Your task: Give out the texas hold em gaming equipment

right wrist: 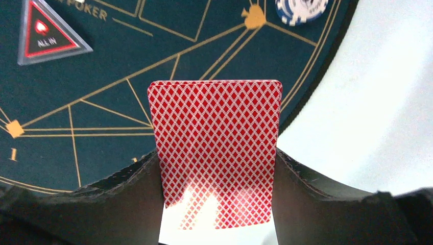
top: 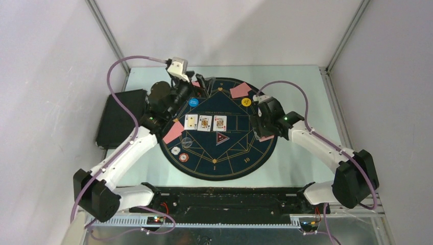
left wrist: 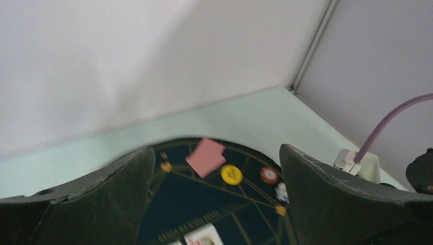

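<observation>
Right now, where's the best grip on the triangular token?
From straight above, by its rim: the token lies flat on the mat, cards close on its far side, so no side approach. Probably one finger on a straight side, the other on the opposite corner; two slanted sides would likely squeeze it out.

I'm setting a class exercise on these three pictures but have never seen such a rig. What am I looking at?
A left arm and a right arm, both robotic, are bolted at the near edge of a table. One picture looks down from above; the other two come from a camera on each wrist. On a dark round mat lie three face-up cards, a red triangular token, poker chips and pink-backed cards. A black case sits to its left. The left end effector is open and empty. The right end effector grips a stack of red-backed cards.
</observation>
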Controlling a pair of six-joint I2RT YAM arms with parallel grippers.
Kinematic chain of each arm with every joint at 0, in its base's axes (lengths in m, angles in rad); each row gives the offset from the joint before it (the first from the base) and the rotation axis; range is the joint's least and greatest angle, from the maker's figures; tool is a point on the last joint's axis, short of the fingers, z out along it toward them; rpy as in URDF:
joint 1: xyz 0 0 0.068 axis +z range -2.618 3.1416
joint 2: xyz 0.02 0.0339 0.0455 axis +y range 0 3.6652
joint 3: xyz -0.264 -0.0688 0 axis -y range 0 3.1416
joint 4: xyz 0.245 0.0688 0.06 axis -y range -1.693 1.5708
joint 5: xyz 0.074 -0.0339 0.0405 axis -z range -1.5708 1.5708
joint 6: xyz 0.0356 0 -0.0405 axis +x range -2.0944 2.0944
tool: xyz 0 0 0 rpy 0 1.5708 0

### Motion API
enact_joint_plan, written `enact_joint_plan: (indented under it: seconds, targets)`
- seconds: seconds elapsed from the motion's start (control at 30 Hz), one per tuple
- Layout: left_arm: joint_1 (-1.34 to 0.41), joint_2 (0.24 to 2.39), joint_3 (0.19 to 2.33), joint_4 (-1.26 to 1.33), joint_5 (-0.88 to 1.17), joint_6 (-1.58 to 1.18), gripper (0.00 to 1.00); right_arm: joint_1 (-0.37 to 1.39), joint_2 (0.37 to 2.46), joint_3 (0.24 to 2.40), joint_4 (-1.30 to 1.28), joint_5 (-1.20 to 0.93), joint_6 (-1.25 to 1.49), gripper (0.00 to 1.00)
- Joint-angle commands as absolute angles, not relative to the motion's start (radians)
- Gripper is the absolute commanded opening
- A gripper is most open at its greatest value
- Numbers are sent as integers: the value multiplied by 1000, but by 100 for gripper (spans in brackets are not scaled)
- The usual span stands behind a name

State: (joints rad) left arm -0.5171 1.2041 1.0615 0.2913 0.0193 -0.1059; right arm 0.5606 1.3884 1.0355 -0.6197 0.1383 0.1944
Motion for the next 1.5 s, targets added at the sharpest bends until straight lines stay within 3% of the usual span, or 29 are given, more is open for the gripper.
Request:
enact_joint_plan:
  seconds: [0.0,0.1,0.23,0.53,1.47]
  targets:
    - [-570,1273,1032,-7,-64,-410,100,566,1321,983,-576,161,236,0]
    - [-651,1338,1018,-114,-209,-414,100,566,1308,937,-551,153,241,0]
    - [-690,1443,1023,-128,-202,-473,100,566,1289,906,-521,148,251,0]
    - [-757,1823,1367,-439,-488,-406,100,563,1256,870,-491,138,243,0]
    - [-758,2138,1629,-616,-538,-402,100,554,1289,859,-455,105,224,0]
